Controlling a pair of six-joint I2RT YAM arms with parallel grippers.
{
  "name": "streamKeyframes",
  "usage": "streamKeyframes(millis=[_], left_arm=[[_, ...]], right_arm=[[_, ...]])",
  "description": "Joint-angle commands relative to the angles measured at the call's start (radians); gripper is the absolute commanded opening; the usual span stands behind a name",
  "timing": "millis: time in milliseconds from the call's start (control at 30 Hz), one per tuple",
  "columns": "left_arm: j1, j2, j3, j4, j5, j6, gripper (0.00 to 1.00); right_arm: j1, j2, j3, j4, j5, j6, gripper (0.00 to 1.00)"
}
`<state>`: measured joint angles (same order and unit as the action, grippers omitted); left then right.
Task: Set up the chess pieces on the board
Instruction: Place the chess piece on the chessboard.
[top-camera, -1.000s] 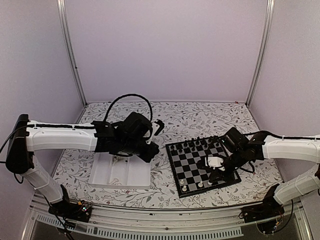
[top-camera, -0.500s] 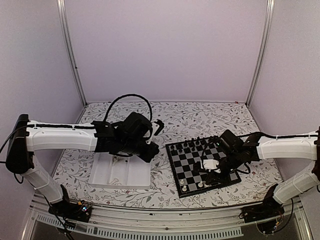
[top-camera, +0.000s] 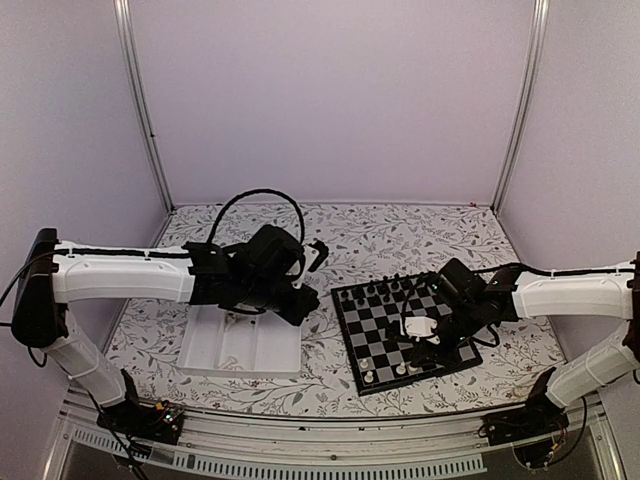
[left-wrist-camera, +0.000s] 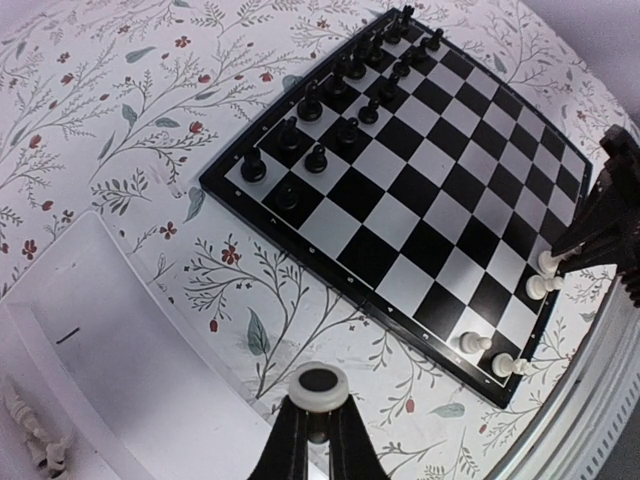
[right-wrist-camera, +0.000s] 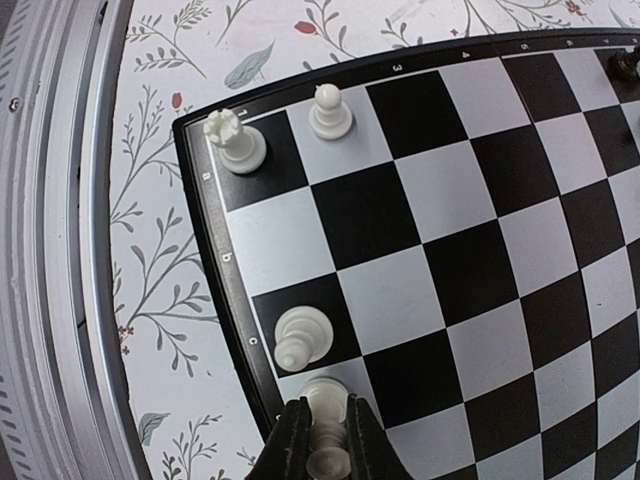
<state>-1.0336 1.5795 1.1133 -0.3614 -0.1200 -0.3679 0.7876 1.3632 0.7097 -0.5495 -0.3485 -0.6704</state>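
Shift in the top view: the right tool (top-camera: 428, 345) has slid left over the near right part of the board (top-camera: 385, 325) since a second ago. The left tool (top-camera: 298, 303) has not moved and hangs over the far right corner of the tray (top-camera: 230, 350). This reads as a placement under way on the near row. Black pieces (top-camera: 385, 288) fill the far rows.

Left wrist view: the left tool pinches a round-based piece (left-wrist-camera: 318, 387), cream rim and dark centre facing the camera. It sits above the desk (left-wrist-camera: 120, 100) between tray and board. Spare cream figures (left-wrist-camera: 35, 440) lie in a tray corner.

Right wrist view: the right tool is pressed on a cream piece (right-wrist-camera: 325, 440) at the board's near edge row. Cannot tell whether the piece has touched down. A neighbour piece (right-wrist-camera: 300, 337) stands just beside it, the likeliest thing to get knocked on release. The rook (right-wrist-camera: 235, 140) and pawn (right-wrist-camera: 330, 110) stand toward the near left corner, side by side.
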Motion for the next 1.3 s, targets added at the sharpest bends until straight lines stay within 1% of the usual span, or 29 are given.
streamKeyframes(millis=[0, 233, 333, 367, 500, 667, 767, 867, 1000, 1133, 1267], left_arm=[[0.009, 0.0, -0.007, 0.011, 0.01, -0.005, 0.0], [0.008, -0.001, -0.008, 0.011, 0.018, -0.008, 0.0], [0.008, 0.0, -0.007, 0.012, 0.056, -0.005, 0.0], [0.009, 0.002, -0.004, 0.01, 0.089, 0.007, 0.0], [0.008, 0.013, 0.025, -0.01, 0.306, 0.045, 0.0], [0.01, 0.037, 0.059, -0.017, 0.51, 0.052, 0.0], [0.01, 0.063, 0.09, -0.016, 0.616, 0.043, 0.0], [0.009, 0.093, 0.123, -0.013, 0.709, 0.026, 0.01], [0.01, 0.12, 0.15, -0.011, 0.796, 0.011, 0.02], [0.011, 0.133, 0.16, 0.023, 0.864, -0.012, 0.03], [0.01, 0.141, 0.158, 0.064, 0.894, -0.039, 0.04]], right_arm=[[0.009, -0.001, 0.013, -0.019, 0.017, 0.002, 0.17], [0.009, -0.005, 0.021, -0.022, 0.012, 0.01, 0.31], [0.009, -0.03, 0.06, -0.047, 0.004, 0.023, 0.34], [0.009, -0.048, 0.082, -0.06, 0.003, 0.021, 0.35], [0.008, -0.11, 0.215, -0.122, -0.007, -0.014, 0.37], [0.008, -0.077, 0.406, -0.21, -0.089, -0.078, 0.38], [0.02, -0.044, 0.476, -0.223, -0.116, -0.116, 0.39], [0.066, -0.023, 0.51, -0.225, -0.07, -0.158, 0.4], [0.144, -0.017, 0.511, -0.228, 0.011, -0.211, 0.41], [0.205, -0.004, 0.502, -0.221, 0.092, -0.236, 0.44], [0.262, 0.005, 0.505, -0.209, 0.121, -0.234, 0.48]])
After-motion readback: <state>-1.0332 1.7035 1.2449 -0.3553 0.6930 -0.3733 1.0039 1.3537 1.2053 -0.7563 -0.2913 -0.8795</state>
